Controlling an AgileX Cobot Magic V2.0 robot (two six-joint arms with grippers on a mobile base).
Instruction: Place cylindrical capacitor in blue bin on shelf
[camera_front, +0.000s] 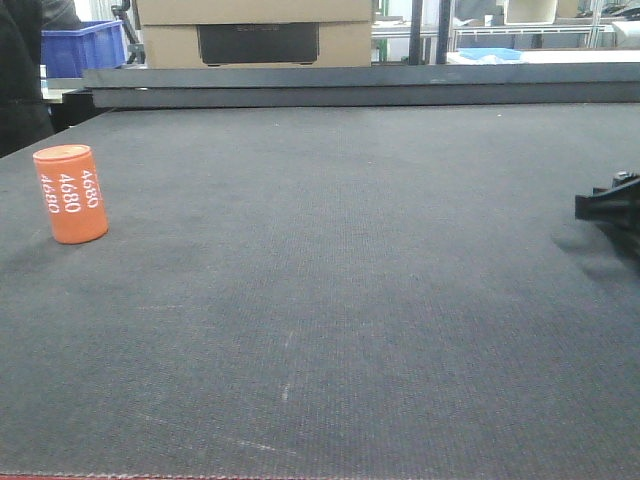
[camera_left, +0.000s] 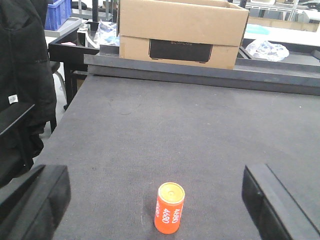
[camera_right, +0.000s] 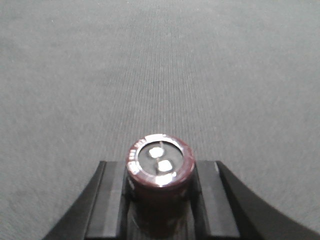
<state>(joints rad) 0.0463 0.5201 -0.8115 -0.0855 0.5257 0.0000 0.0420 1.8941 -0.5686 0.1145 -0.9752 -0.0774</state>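
**Capacitor held, bin in sight**

My right fingers (camera_right: 112, 202) pinch the dark maroon cylindrical capacitor (camera_right: 160, 162) from both sides, its shiny end cap facing forward, close to the grey woven tabletop (camera_right: 160, 60). My left fingers (camera_left: 35, 205) are spread wide, with an orange plastic cylinder printed 4680 (camera_left: 169, 207) standing upright on the tabletop between them (not my part). The front and left wrist views show me the bright-blue bin and steel shelving. I judge the carry wants a level wrist, slow travel and firm pressure, so the round body cannot roll out.
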